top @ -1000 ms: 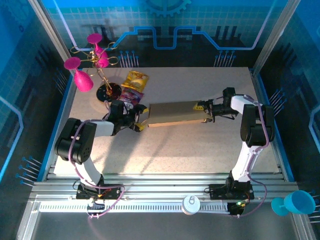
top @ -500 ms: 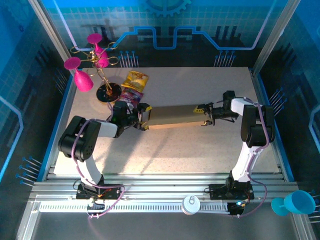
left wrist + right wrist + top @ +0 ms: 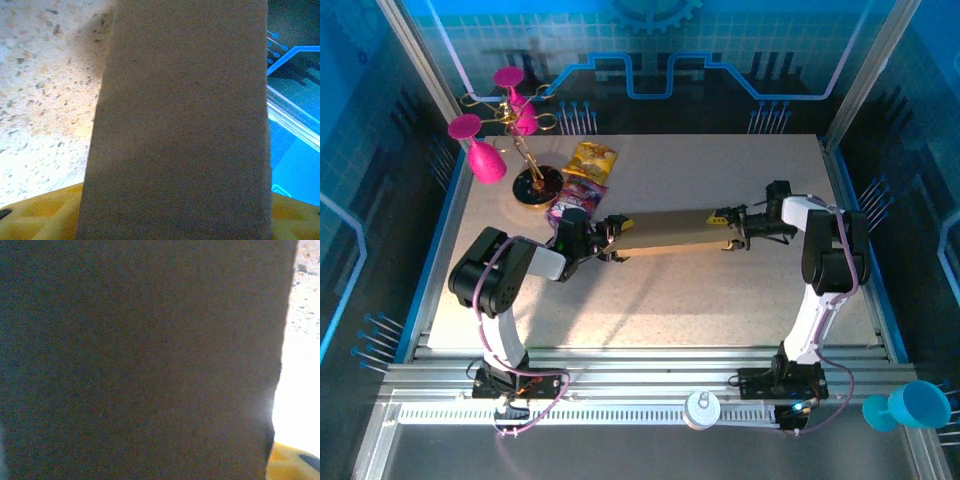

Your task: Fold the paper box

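from above, the left gripper [image 3: 612,238] and right gripper [image 3: 728,230] are too small to tell whether their jaws pinch the paper box [image 3: 670,232]. up close on both wrists the box is a blurred slab, cut off top and bottom, covering most of the yellow fingers [image 3: 40,220]. the left arm hides part of the purple packet [image 3: 570,203].

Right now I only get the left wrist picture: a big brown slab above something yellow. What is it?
Observer: The paper box; from above it is a long brown strip across the middle of the table.
Operator: Who has the other end?
Observer: The right gripper holds that end.
Operator: Anything lying nearby?
Observer: A yellow packet and a purple packet, just behind the box's left end.
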You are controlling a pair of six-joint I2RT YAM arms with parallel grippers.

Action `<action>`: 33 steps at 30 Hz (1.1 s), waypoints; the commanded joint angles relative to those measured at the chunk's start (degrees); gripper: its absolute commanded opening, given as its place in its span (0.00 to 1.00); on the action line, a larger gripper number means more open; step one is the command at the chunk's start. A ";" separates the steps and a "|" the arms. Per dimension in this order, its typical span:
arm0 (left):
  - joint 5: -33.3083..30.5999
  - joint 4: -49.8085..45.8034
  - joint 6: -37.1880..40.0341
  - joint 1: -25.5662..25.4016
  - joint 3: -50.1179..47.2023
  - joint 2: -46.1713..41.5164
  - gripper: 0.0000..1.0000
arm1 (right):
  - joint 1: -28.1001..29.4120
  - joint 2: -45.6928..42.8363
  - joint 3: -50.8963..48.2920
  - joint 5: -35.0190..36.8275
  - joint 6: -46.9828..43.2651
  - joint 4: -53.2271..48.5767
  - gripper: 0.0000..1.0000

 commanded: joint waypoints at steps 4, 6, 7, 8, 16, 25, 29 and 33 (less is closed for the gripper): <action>-0.84 -0.22 -3.75 -1.64 -0.72 -0.93 0.48 | 0.47 -0.19 0.24 -2.76 -0.08 0.44 0.48; -1.45 -0.78 -6.12 -1.68 -1.36 -1.88 0.42 | 0.28 -0.28 0.80 -1.87 -0.69 -0.50 0.54; -1.72 -1.53 -7.18 -1.69 -1.56 -2.37 0.38 | 0.13 -0.46 1.28 -1.23 -1.41 -1.36 0.58; -2.01 -3.19 -8.31 -1.74 -1.76 -3.26 0.35 | -0.04 -0.65 1.95 -0.62 -2.40 -2.47 0.63; -4.74 -35.34 -9.80 -1.43 1.42 -16.37 0.20 | -2.03 -7.22 11.12 10.21 -9.49 -13.62 0.83; -4.13 -58.12 -13.64 1.05 6.99 -22.89 0.12 | -4.02 -16.94 15.38 22.26 -12.66 -14.19 0.83; -3.92 -67.56 -16.49 2.02 9.24 -24.95 0.10 | -2.95 -22.19 12.98 26.72 -16.54 -8.47 0.75; -5.85 -71.31 -22.14 2.95 8.66 -27.50 0.10 | 1.59 -29.63 7.67 34.40 -24.38 -1.71 0.72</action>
